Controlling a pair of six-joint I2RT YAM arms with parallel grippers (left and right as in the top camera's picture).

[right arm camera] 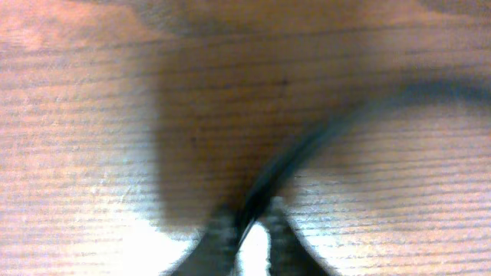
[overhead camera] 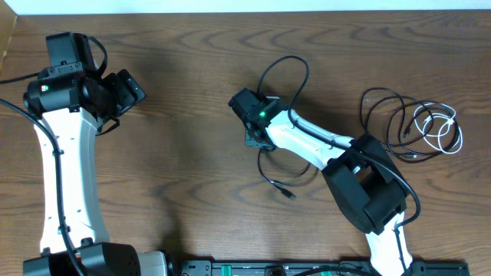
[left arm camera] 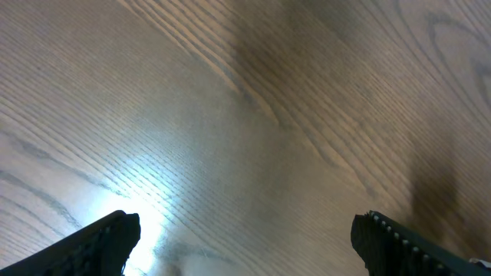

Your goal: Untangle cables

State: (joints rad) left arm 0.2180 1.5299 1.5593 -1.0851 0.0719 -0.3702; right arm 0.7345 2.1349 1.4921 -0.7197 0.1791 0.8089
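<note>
Pinching the black cable (right arm camera: 330, 130) between its two fingers, the right tool (right arm camera: 253, 244) is pressed together close over the wooden surface (overhead camera: 184, 153). In its wrist view the cord is blurred and curves up and to the right from the fingertips.

From above, two arms rise from the near edge, the left arm (overhead camera: 65, 169) and the right arm (overhead camera: 360, 184). Nearest on the surface lies one small plug (overhead camera: 290, 196) at the end of the black cable, just left of the right arm. The cord runs from it up to the right tool, about mid-surface, and beyond the tool the arm's own cable makes one loop toward the far side.

Right of that arm, several loose black coils lie in a heap. One white cable (overhead camera: 441, 126) is looped over their right part, touching them. Whether those coils join the pinched cord I cannot tell, since the arm covers the stretch between.

Farther off, at the far left, the left tool (left arm camera: 245, 245) hovers with its two fingers spread wide over the wood, well apart from both cables.
</note>
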